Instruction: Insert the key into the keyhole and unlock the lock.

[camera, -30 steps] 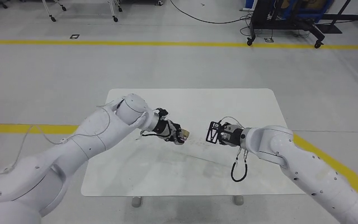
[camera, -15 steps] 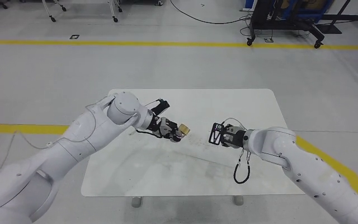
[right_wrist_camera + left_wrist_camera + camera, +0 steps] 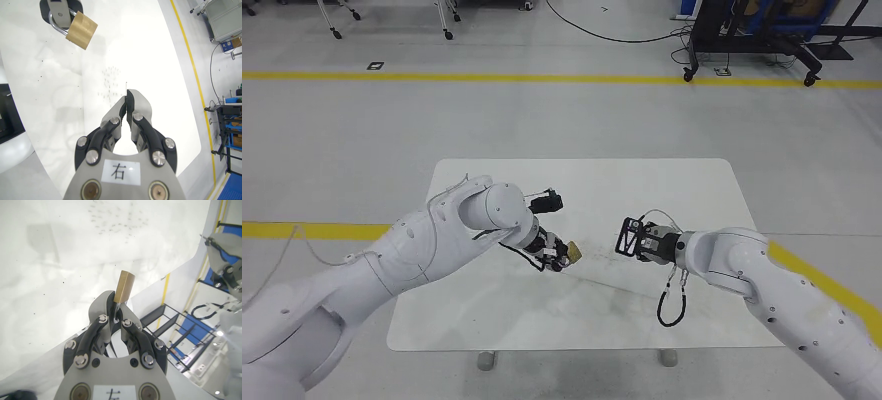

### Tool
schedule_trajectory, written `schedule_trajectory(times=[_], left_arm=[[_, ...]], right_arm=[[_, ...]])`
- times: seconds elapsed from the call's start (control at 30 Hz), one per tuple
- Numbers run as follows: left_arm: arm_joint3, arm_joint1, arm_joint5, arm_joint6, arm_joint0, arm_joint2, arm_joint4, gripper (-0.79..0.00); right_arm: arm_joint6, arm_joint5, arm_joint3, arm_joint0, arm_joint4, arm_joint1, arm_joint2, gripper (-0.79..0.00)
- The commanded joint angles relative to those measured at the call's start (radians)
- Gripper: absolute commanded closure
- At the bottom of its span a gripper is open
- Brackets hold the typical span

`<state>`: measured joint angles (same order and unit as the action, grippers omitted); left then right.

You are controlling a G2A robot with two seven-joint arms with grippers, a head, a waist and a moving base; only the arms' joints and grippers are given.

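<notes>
While both arms hang over the white bench (image 3: 692, 180), step: lining up key and lock; insertion not yet begun.
Lock: small brass padlock (image 3: 124, 287) held in the air above the bench, body sticking out past the fingertips, shackle end inward.
Left claw: left claw (image 3: 118, 306) clamped on the steel shackle (image 3: 116, 309), pads pressed on either side.
Right claw: right claw (image 3: 126, 98) pressed together on a thin metal key (image 3: 126, 86), which is seen edge-on as a sliver poking out past the tips.
Gap: padlock and key apart, facing each other across the middle of the bench; nothing touching.
Next move (judgement): padlock's bottom face has to be turned square to the key tip. The right claw then advances straight along the key's axis and twists once the key is seated. The grip on the shackle looks narrow, so the body may swing when pushed.
Hidden: keyhole not visible in any view, so I cannot tell how it is oriented.
Hard to make out: key's bow and teeth are buried between the pads. From the top view the key is too small to pick out.
Shackle state: looks closed; far leg is covered by the finger.
</notes>
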<state>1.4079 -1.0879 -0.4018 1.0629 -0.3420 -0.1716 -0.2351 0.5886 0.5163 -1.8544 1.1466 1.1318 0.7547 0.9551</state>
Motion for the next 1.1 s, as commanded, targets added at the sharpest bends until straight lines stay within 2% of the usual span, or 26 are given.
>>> schedule_trajectory(times=[0.0, 0.13, 0.3, 0.63, 0.9, 1.07], left_arm=[[0.038, -0.007, 0.002, 0.022, -0.002, 0.002, 0.094, 0.0], [0.09, -0.026, 0.016, 0.058, -0.014, 0.001, 0.175, 0.0], [0.099, -0.043, 0.031, 0.054, -0.018, -0.015, 0.193, 0.0], [0.089, -0.055, 0.065, 0.088, -0.033, -0.039, 0.244, 0.0], [0.104, -0.054, 0.046, 0.074, -0.06, -0.065, 0.293, 0.0], [0.111, -0.052, 0.044, 0.023, -0.089, -0.1, 0.291, 0.0]], right_arm=[[-0.004, 0.0, 0.015, -0.014, -0.004, 0.008, -0.015, 0.0], [-0.005, -0.002, 0.048, -0.052, -0.015, 0.029, -0.053, 0.0], [0.016, -0.005, 0.084, -0.106, -0.021, 0.058, -0.106, 0.0], [0.045, -0.008, 0.137, -0.164, -0.03, 0.093, -0.142, 0.0], [0.068, 0.021, 0.15, -0.177, -0.027, 0.104, -0.139, 0.0], [0.067, 0.032, 0.169, -0.187, -0.033, 0.109, -0.127, 0.0]])
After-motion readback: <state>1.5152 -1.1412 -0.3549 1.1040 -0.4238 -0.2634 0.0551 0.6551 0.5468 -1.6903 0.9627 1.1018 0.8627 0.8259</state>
